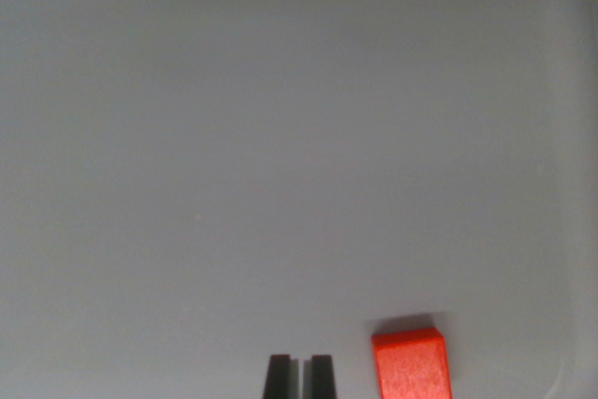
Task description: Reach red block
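Black gripper fingertips

Two flat, matte black, squared-off fingertips are seen, separated by a narrow slit; no cables, screws or markings are visible.

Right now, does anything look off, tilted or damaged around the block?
Nothing stands out. The red block sits flat and intact on the plain grey surface, to the wrist view's right of the gripper and apart from it. The fingertips are nearly together.

matt red block, smooth grey surface
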`<state>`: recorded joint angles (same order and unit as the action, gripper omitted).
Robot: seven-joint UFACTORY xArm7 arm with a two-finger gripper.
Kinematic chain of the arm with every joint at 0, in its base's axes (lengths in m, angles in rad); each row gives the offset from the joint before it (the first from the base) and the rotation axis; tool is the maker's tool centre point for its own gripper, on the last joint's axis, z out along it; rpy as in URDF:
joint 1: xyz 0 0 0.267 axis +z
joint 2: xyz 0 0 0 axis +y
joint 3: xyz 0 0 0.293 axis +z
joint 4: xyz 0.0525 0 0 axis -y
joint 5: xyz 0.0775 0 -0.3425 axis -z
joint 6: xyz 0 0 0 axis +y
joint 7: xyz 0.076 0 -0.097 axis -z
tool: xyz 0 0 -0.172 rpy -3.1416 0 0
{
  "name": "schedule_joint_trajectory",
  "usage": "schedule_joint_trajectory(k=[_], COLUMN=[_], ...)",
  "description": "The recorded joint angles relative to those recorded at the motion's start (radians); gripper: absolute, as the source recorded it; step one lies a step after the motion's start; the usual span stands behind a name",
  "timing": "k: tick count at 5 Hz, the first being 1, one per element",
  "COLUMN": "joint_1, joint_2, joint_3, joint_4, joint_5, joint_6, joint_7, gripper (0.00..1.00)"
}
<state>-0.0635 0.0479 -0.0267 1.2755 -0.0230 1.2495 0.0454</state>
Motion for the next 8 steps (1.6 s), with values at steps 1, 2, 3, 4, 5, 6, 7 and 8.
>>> schedule_joint_trajectory(k=[1,2,3,4,5,6,7,8], joint_1=[0.0,-0.0049,-0.0049,-0.0097,-0.0097,-0.0148,-0.0148,-0.02], joint_2=[0.0,0.003,0.003,0.006,0.006,0.009,0.009,0.012], joint_3=[0.0,-0.004,-0.004,-0.009,-0.009,-0.014,-0.014,-0.018], joint_4=[0.0,-0.04,-0.04,-0.079,-0.079,-0.121,-0.121,-0.164], joint_5=[0.0,-0.0076,-0.0076,-0.015,-0.015,-0.0229,-0.0229,-0.031], joint_6=[0.0,-0.045,-0.045,-0.088,-0.088,-0.135,-0.135,-0.183], joint_7=[0.0,0.005,0.005,0.011,0.011,0.016,0.016,0.022], gripper=[0.0,0.0,0.0,0.0,0.0,0.0,0.0,0.0])
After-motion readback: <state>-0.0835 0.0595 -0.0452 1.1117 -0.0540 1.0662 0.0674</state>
